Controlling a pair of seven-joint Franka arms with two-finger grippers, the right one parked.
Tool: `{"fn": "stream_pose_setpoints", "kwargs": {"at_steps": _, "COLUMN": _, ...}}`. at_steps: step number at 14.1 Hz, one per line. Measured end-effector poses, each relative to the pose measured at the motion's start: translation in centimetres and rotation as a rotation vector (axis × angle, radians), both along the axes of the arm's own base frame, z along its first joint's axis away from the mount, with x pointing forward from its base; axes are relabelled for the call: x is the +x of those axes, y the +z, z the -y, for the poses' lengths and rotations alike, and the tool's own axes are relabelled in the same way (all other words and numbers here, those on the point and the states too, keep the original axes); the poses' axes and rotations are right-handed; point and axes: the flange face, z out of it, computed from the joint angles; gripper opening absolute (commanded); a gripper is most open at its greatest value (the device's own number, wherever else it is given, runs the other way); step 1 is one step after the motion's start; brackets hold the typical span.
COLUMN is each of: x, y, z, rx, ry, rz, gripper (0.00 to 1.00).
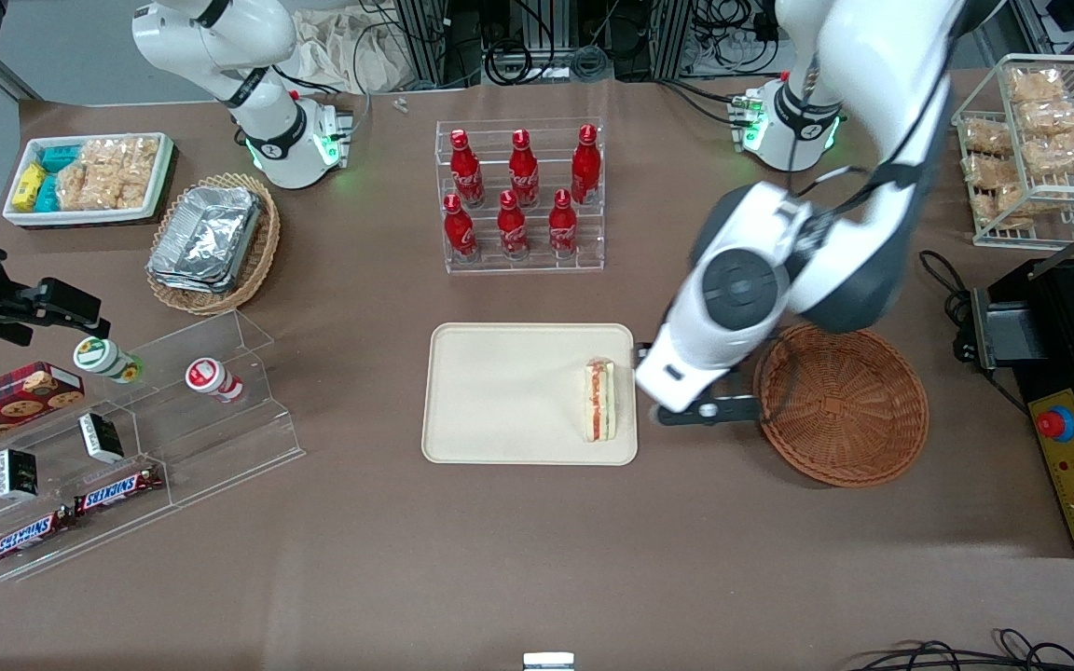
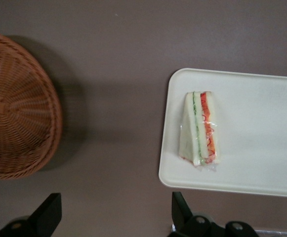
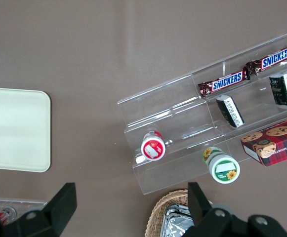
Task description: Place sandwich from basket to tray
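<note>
The sandwich (image 1: 600, 400) lies on the cream-beige tray (image 1: 500, 391), at the tray's end nearest the reddish-brown wicker basket (image 1: 840, 405). The basket holds nothing that I can see. My left gripper (image 1: 700, 410) hangs above the bare table between tray and basket, open and empty. In the left wrist view the sandwich (image 2: 200, 128) rests on the tray (image 2: 262, 143), the basket (image 2: 17, 103) sits apart from it, and my gripper (image 2: 116, 217) has its fingertips (image 2: 180, 207) spread wide over brown table.
A clear rack of red cola bottles (image 1: 520, 196) stands farther from the camera than the tray. A tan basket with foil trays (image 1: 213, 242), a white tray of snacks (image 1: 89, 177) and a clear snack shelf (image 1: 127, 438) lie toward the parked arm's end. A black machine (image 1: 1068, 391) and wire rack (image 1: 1036, 149) stand toward the working arm's end.
</note>
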Motion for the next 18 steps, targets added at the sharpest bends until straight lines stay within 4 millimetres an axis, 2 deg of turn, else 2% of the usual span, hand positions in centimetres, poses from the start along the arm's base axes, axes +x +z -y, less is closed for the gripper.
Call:
{"fn": "stream_pose_setpoints", "kwargs": {"at_steps": 3, "x": 0.3, "y": 4.8, "z": -6.4, "rx": -0.019, "ry": -0.005, "rz": -0.021, "gripper": 1.00}}
{"fn": "stream_pose_setpoints", "kwargs": {"at_steps": 6, "x": 0.6, "y": 8.2, "z": -12.5, "rx": -0.017, "ry": 0.041, "rz": -0.012, "gripper": 1.00}}
{"fn": "stream_pose_setpoints", "kwargs": {"at_steps": 8, "x": 0.6, "y": 9.6, "z": -16.7, "rx": -0.015, "ry": 0.031, "rz": -0.020, "gripper": 1.00}}
{"fn": "stream_pose_setpoints", "kwargs": {"at_steps": 11, "x": -0.1, "y": 9.3, "z": -21.0, "rx": 0.021, "ry": 0.015, "rz": -0.043, "gripper": 1.00}}
{"fn": "stream_pose_setpoints", "kwargs": {"at_steps": 15, "x": -0.3, "y": 7.1, "z": -22.9, "rx": 0.069, "ry": -0.055, "rz": -0.067, "gripper": 1.00}}
{"fn": "stream_pose_setpoints", "kwargs": {"at_steps": 18, "x": -0.2, "y": 6.7, "z": -27.3, "rx": 0.039, "ry": -0.124, "rz": -0.031, "gripper": 1.00}}
